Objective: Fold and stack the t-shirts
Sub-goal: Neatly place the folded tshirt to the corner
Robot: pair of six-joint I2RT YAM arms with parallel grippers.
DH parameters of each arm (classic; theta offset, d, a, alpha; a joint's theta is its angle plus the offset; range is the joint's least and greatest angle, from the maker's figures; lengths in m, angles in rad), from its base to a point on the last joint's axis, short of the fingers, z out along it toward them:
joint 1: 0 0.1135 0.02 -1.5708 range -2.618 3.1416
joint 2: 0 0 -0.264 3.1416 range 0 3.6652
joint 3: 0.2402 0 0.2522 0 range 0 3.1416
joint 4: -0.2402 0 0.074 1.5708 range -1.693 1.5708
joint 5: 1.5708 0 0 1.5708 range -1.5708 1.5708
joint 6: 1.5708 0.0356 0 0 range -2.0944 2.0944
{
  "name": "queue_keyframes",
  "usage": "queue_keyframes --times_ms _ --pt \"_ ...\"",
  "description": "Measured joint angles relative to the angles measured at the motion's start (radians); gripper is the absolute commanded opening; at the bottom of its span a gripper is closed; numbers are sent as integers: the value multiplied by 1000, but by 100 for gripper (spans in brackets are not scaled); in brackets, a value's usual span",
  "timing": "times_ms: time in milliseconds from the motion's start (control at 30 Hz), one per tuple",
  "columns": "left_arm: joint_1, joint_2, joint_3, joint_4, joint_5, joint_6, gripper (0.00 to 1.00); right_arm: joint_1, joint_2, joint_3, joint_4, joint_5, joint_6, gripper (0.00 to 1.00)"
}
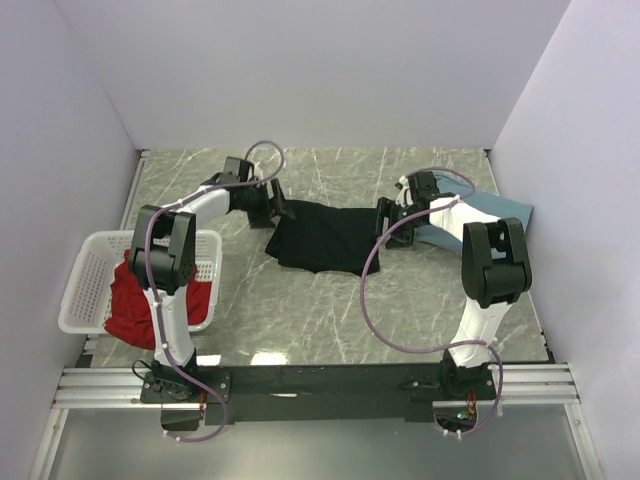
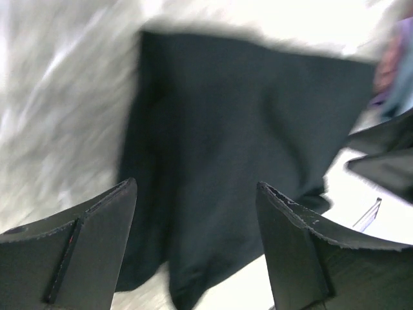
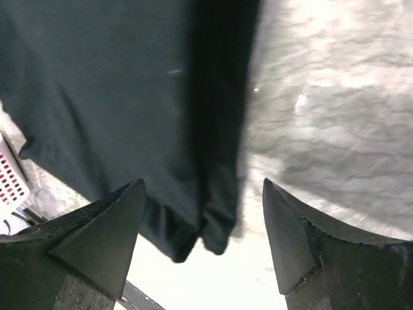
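Observation:
The black t-shirt point(image 1: 322, 235) lies partly folded on the marble table between the two arms. My left gripper point(image 1: 278, 209) is open at its left end; in the left wrist view point(image 2: 197, 187) the black cloth point(image 2: 245, 129) lies just past the spread fingers. My right gripper point(image 1: 383, 217) is open at the shirt's right end point(image 3: 204, 184), with a folded corner of the black cloth point(image 3: 129, 97) between the fingers, not gripped. The red t-shirt point(image 1: 125, 300) hangs in and over the white basket point(image 1: 85, 275). The dusty-blue t-shirt point(image 1: 495, 208) lies at the far right, behind the right arm.
The white latticed basket stands at the table's left edge. Grey walls close the table at the back and both sides. A purple cable point(image 1: 375, 300) loops over the table in front of the right arm.

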Motion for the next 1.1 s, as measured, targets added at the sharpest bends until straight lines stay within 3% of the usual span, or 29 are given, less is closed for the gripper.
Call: queue_keyframes --times_ms 133,500,1100 --pt "31 20 -78 2 28 -3 81 -27 44 6 6 -26 1 81" --pt "37 44 -102 79 124 -5 79 -40 90 33 49 -79 6 80" --pt "6 67 -147 110 259 -5 56 -21 105 -29 216 -203 78 80"
